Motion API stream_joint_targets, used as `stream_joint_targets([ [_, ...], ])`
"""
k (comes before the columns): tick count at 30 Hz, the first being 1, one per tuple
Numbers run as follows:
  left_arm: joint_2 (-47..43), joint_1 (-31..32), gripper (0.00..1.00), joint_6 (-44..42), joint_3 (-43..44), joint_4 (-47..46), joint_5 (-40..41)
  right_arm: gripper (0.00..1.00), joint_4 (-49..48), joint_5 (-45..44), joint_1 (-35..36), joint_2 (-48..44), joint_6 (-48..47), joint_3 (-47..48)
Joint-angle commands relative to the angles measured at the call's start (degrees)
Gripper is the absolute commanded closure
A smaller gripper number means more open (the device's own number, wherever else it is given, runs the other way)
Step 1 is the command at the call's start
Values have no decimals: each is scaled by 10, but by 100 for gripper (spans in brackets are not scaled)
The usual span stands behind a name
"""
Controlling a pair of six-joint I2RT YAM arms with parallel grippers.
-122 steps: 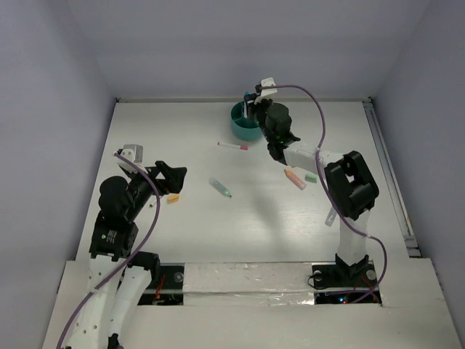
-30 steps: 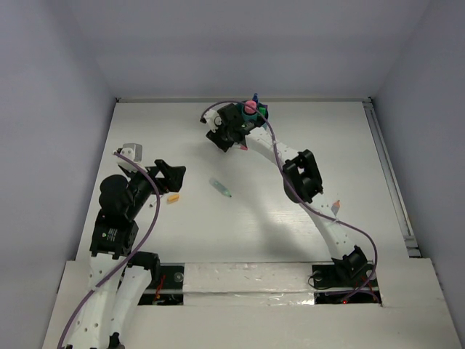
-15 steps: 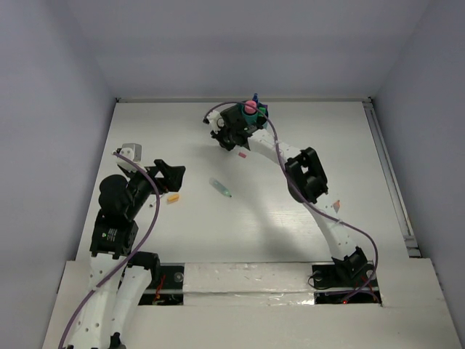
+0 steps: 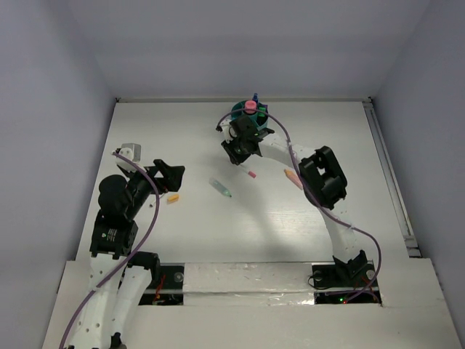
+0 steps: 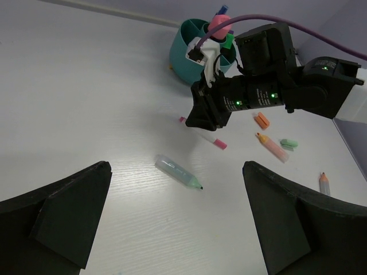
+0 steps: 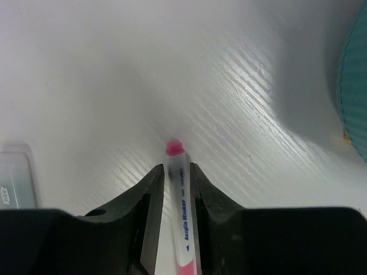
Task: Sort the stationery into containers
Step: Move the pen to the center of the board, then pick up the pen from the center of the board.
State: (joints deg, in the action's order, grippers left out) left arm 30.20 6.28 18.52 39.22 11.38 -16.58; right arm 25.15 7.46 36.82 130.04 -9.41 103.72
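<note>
The teal cup (image 4: pixel 238 116) stands at the back middle with a pink-capped bottle (image 4: pixel 250 106) and other pens in it. It also shows in the left wrist view (image 5: pixel 189 46). My right gripper (image 4: pixel 237 151) is just in front of the cup, open around a white marker with pink ends (image 6: pixel 182 197). The marker's end (image 4: pixel 251 173) sticks out on the table. A green highlighter (image 4: pixel 221 187) lies mid-table. A small orange piece (image 4: pixel 173 197) lies by my left gripper (image 4: pixel 171 174), which is open and empty.
A peach marker (image 5: pixel 273 146), a small orange piece (image 5: pixel 262 120), a green piece (image 5: pixel 288 144) and a pencil (image 5: pixel 324 183) lie to the right of the right gripper. The right arm (image 4: pixel 320 182) stretches across the right half of the table.
My right gripper has moved from the cup's left side towards the near right, and the pink marker moved with it. The left arm has not moved.
</note>
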Motion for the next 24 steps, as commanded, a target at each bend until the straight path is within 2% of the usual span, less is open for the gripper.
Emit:
stream_joint_targets([
  [1, -4, -2, 1, -2, -4, -30, -10, 67, 57, -3, 1, 6, 8, 51],
  [9, -6, -2, 1, -1, -4, -31, -11, 63, 177, -20, 1, 69, -12, 166],
  [12, -7, -2, 1, -2, -4, -31, -12, 58, 200, -23, 7, 86, -15, 198],
  [17, -10, -2, 1, -2, -4, -30, -10, 58, 213, -38, 18, 110, -23, 216],
  [21, -10, -2, 1, -2, -4, -30, -12, 61, 235, -45, 24, 136, -28, 249],
  [24, -11, -2, 1, -2, -4, -31, -12, 69, 264, -40, 29, 162, -27, 278],
])
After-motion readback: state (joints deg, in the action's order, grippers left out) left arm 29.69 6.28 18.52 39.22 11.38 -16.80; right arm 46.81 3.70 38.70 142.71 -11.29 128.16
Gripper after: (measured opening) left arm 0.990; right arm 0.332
